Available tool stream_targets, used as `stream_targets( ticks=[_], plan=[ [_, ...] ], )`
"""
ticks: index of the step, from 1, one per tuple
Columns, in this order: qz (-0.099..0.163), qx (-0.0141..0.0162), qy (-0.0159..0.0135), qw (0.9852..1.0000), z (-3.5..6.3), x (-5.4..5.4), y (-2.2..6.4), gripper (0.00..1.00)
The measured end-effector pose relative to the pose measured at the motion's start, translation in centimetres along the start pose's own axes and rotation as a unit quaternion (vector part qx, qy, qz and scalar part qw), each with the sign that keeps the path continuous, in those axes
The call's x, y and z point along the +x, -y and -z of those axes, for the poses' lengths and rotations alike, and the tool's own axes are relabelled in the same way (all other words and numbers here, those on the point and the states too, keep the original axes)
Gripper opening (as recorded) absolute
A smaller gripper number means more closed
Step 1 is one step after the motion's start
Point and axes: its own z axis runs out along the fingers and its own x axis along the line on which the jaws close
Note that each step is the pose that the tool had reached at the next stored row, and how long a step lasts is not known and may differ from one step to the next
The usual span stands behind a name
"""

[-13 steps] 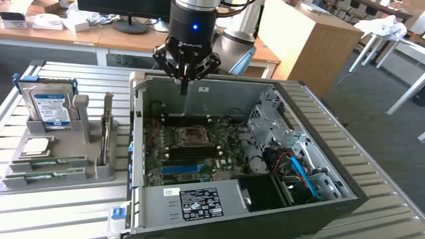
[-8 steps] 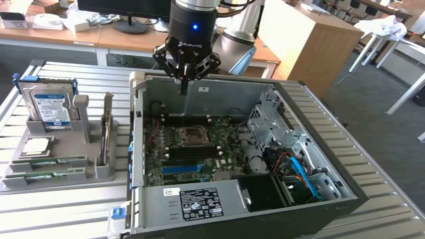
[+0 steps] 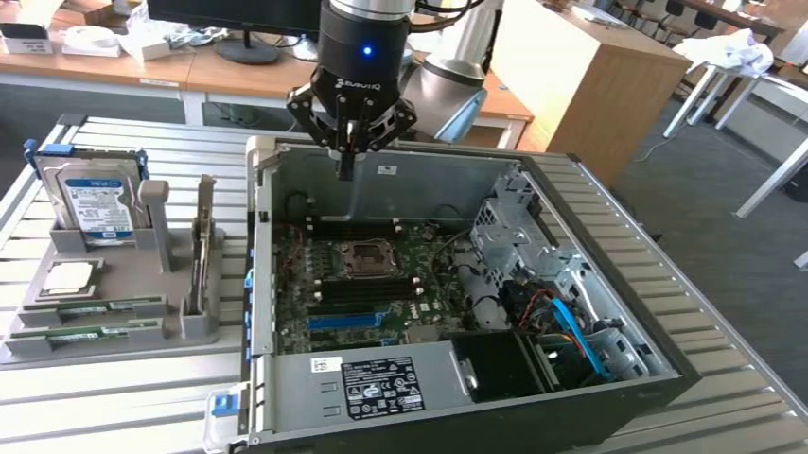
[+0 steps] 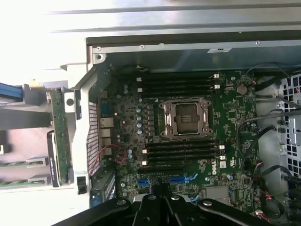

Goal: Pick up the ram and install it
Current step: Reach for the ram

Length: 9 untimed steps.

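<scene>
On the gray holder tray at the exterior view's left, outside the open PC case, we see two green sticks w/ pale labels standing on their long edges. The first ram stick sits in one groove. The second ram stick sits in the next groove, just beside it and nearer the tray's front edge. Same tray also carries a hard drive w/ a blue-and-white label standing upright at the back, a square silver CPU chip lying flat between the drive and the sticks, and a thin circuit card standing on edge near the case.

The gripper hangs over the case interior, close to its back wall and above the motherboard. Its jaws are pressed together, the tips meeting in one thin point. Both ram sticks lie well apart from the jaws, off toward the exterior view's left, w/ the case's side wall and the upright card between them and the gripper.

From the wrist cam we look straight down onto the board. The CPU socket sits mid-board, w/ one bank of black DIMM slots on one side and another bank on the other. A PSU w/ a white label fills the case's near corner. Everything rests on a slatted metal table.
</scene>
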Motion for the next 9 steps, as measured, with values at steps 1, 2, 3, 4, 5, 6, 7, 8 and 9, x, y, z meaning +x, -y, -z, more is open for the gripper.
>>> stream_targets(
  ticks=[1, 2, 3, 4, 5, 6, 7, 8, 9],
  plan=[
    [0.0, 0.0, 0.0, 1.0, 0.0, 0.09, 0.01, 0.1],
    [0.0, 0.0, 0.0, 1.0, 0.01, 0.18, 0.01, 0.1],
    [0.0, 0.0, 0.0, 1.0, 0.01, 0.27, 0.02, 0.1],
    [0.0, 0.0, 0.0, 1.0, 0.01, 0.37, 0.03, 0.1],
    [0.0, 0.0, 0.0, 1.0, 0.01, 0.47, 0.03, 0.1],
    [0.0, 0.0, 0.0, 1.0, 0.02, 0.57, 0.04, 0.1],
    [0.0, 0.0, 0.0, 1.0, 0.02, 0.69, 0.05, 0.1],
    [0.0, 0.0, 0.0, 1.0, 0.03, 0.81, 0.06, 0.1],
    [0.0, 0.0, 0.0, 1.0, 0.03, 0.93, 0.07, 0.1]
  ],
)
